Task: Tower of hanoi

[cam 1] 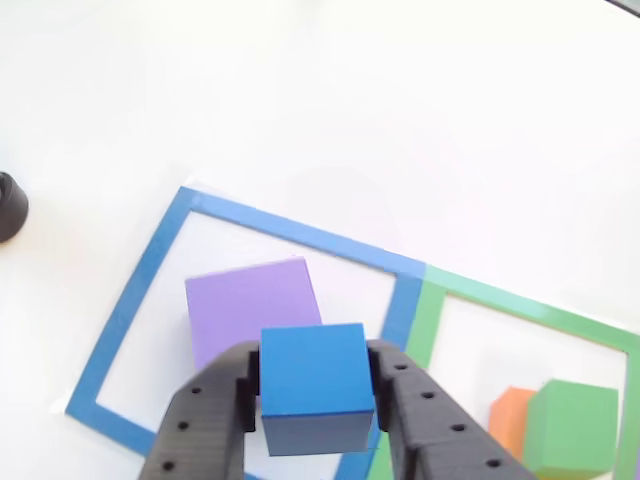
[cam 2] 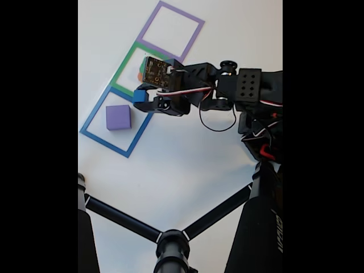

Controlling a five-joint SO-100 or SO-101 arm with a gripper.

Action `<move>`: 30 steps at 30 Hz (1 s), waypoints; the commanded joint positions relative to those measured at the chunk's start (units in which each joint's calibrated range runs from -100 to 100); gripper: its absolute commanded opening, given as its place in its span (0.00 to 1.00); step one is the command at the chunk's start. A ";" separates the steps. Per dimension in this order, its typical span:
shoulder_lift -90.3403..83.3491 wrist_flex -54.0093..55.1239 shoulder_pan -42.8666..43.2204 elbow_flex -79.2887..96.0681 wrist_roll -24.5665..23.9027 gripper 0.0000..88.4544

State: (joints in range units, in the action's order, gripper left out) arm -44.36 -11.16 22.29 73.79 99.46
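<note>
My gripper (cam 1: 316,385) is shut on the blue cube (cam 1: 315,380), holding it in the air above the blue square outline (cam 1: 150,262). Inside that outline the purple block (cam 1: 250,305) lies flat on the table, just beyond and below the cube. In the green outline (cam 1: 520,305) to the right, the green block (cam 1: 572,428) sits beside the orange block (cam 1: 510,418). In the fixed view the gripper (cam 2: 138,95) holds the blue cube (cam 2: 138,96) over the blue outline's upper right edge, up and right of the purple block (cam 2: 118,117). The arm hides most of the green and orange blocks there.
A purple square outline (cam 2: 172,28) lies at the far end of the row in the fixed view. A black tripod (cam 2: 170,244) stands in the foreground. A small black round object (cam 1: 10,205) sits at the left edge of the other view.
</note>
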 commanded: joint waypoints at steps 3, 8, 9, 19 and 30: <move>15.82 34.73 3.50 5.12 0.54 0.02; 30.28 48.82 3.69 2.93 0.54 0.02; 33.10 51.33 3.50 2.21 0.54 0.02; 49.17 62.58 3.59 -4.16 0.54 0.02; 54.58 64.93 3.31 -6.43 0.54 0.02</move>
State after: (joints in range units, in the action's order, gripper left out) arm 10.93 52.44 25.69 68.04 99.46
